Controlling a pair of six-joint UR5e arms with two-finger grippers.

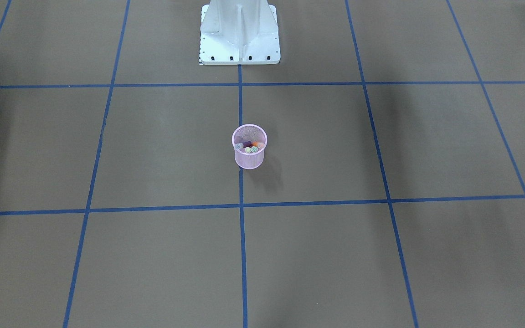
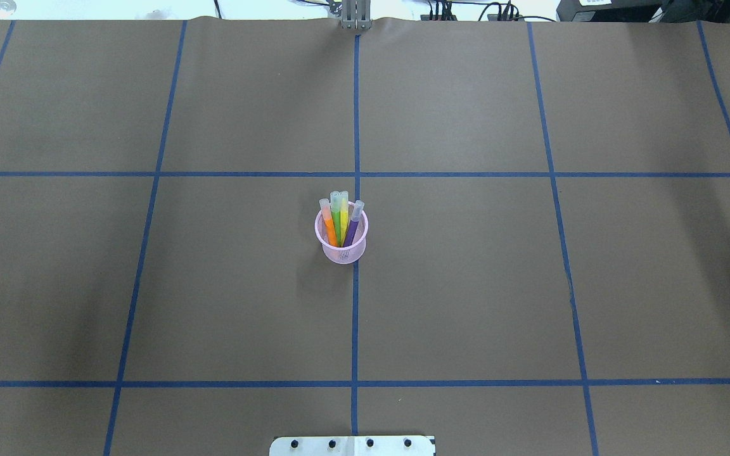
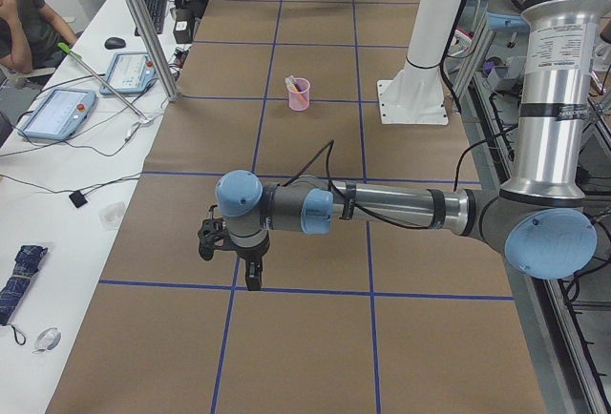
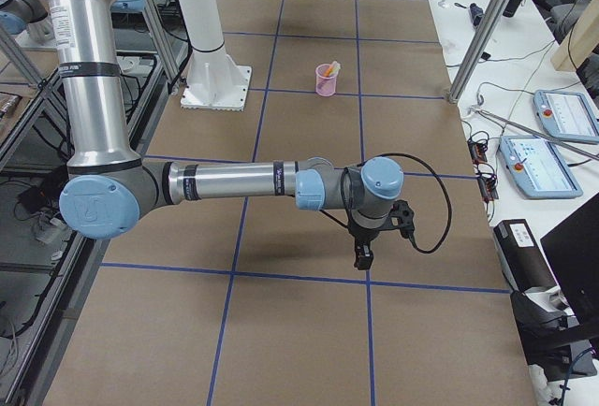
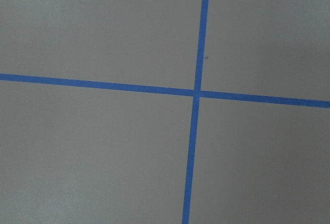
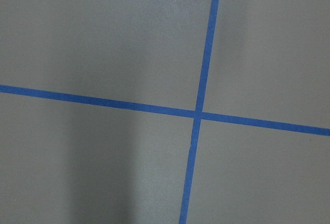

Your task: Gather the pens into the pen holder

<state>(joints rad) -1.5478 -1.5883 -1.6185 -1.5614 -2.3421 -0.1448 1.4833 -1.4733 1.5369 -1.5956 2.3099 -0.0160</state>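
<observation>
The pink mesh pen holder [image 2: 343, 252] stands upright at the middle of the table, also seen as the pen holder [image 1: 249, 157]. Several pens lean inside it: orange [image 2: 328, 225], green [image 2: 336, 219], yellow [image 2: 344, 215] and purple [image 2: 353, 225], their pale caps [image 1: 248, 147] above the rim. My left gripper [image 3: 250, 278] hangs point-down over the table's left end, far from the holder [image 3: 299, 97]. My right gripper [image 4: 363, 258] hangs likewise at the right end, far from the holder [image 4: 326, 82]. I cannot tell whether either is open or shut. Both wrist views show only brown table and blue tape.
The robot's white base [image 1: 239, 32] stands behind the holder. Blue tape lines [image 2: 355, 316] grid the brown table. Side benches carry teach pendants [image 3: 57, 113] [image 4: 546, 165], cables and metal posts [image 3: 143, 28]. A person [image 3: 24, 23] sits at the left bench.
</observation>
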